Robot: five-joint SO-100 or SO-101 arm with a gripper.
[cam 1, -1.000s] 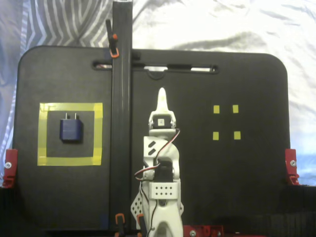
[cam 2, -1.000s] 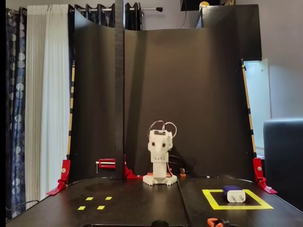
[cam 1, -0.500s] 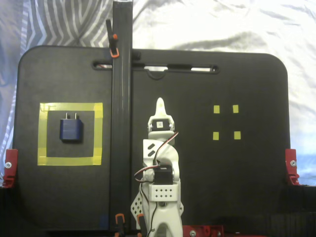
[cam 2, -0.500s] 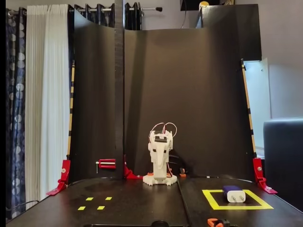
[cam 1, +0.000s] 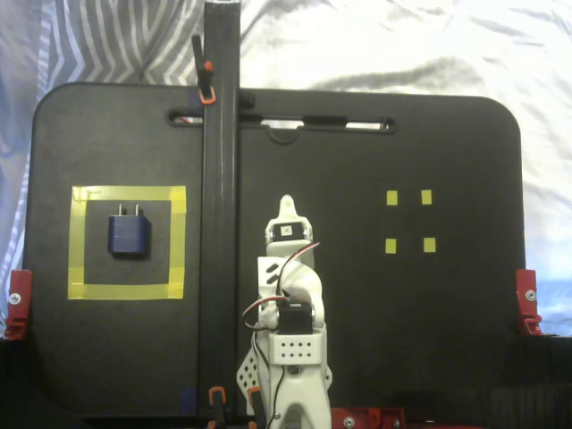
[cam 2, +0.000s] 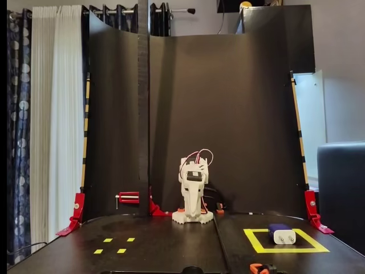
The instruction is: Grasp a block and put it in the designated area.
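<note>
The dark-blue block (cam 1: 129, 234) lies flat inside the designated area (cam 1: 128, 194), a yellow tape square at the board's left in a fixed view. Its two prongs point to the far edge. From the front, in the other fixed view, the block (cam 2: 282, 234) sits in the yellow square (cam 2: 256, 242) at the right. My gripper (cam 1: 286, 204) is pulled back over the white arm's base at mid-board, far from the block. Its fingers are shut to a single point with nothing between them. The folded arm (cam 2: 193, 191) stands low at the back of the board.
Four tiny yellow tape squares (cam 1: 391, 198) mark the side opposite the block, also visible from the front (cam 2: 107, 240). A low black bar lies between the arm and the yellow square. Red clamps (cam 1: 527, 299) grip the board's edges. A black backdrop (cam 2: 228, 114) curves behind.
The gripper has drawn back toward the arm's base and the arm has folded lower. The block has stayed in the yellow square.
</note>
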